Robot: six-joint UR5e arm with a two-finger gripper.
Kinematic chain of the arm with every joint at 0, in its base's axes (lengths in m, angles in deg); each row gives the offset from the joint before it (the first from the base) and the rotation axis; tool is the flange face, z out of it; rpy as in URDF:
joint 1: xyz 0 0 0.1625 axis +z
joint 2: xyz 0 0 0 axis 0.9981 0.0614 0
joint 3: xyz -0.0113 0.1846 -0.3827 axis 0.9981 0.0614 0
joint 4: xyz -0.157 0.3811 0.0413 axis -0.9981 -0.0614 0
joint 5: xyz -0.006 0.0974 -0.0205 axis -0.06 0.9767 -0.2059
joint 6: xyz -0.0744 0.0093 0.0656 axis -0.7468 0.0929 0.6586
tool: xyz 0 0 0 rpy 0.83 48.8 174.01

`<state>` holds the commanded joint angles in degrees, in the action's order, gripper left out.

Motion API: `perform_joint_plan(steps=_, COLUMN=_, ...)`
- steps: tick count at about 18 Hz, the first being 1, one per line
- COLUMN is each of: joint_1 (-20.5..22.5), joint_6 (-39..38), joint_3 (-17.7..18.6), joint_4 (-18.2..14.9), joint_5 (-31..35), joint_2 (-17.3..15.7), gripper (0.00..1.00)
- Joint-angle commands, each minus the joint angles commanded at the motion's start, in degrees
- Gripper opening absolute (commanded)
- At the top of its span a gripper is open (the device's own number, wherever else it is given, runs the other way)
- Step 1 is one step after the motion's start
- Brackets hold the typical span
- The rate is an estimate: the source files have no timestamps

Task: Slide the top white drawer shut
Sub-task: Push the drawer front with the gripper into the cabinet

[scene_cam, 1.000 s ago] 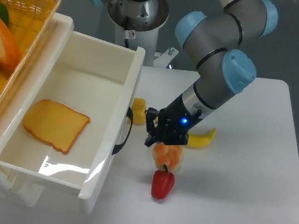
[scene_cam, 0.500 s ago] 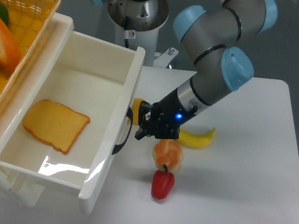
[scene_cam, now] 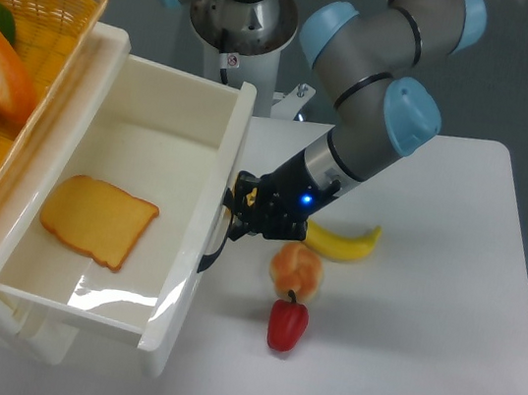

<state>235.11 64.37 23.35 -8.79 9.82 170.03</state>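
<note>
Glossy white plastic top white drawer (scene_cam: 145, 130) is pulled open; curved black handle (scene_cam: 217, 240) is met by gripper (scene_cam: 238, 216), finger spacing not discernible. Flat toast slice (scene_cam: 98, 221) lies inside.

No legible text; small red/white sticker (scene_cam: 232, 61) on robot base, too small to read.

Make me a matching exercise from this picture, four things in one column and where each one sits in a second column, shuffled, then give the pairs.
1. flat orange-brown toast slice
2. curved yellow banana
3. glossy red bell pepper
4. black two-finger gripper

A. table, just behind the round orange bread roll
B. at the curved black handle
C. inside the top white drawer
D. table, nearest the front edge

1-C, 2-A, 3-D, 4-B
</note>
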Motion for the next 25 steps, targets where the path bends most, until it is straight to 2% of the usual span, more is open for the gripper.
perform_joint_plan(steps=7, joint_1=-1.84, joint_6=-0.96, joint_3=0.0, joint_4=-0.7, joint_5=0.0, joint_2=-1.23, gripper=0.0)
perform_joint_plan(steps=14, joint_1=-3.87, joint_6=-1.76, joint_3=0.18, joint_4=-0.44, joint_5=0.26, joint_2=-0.97, gripper=0.0)
perform_joint_plan(steps=25, joint_1=-9.4, joint_6=-6.76, joint_3=0.0, joint_4=0.26, joint_5=0.79, joint_2=-1.32, gripper=0.0)
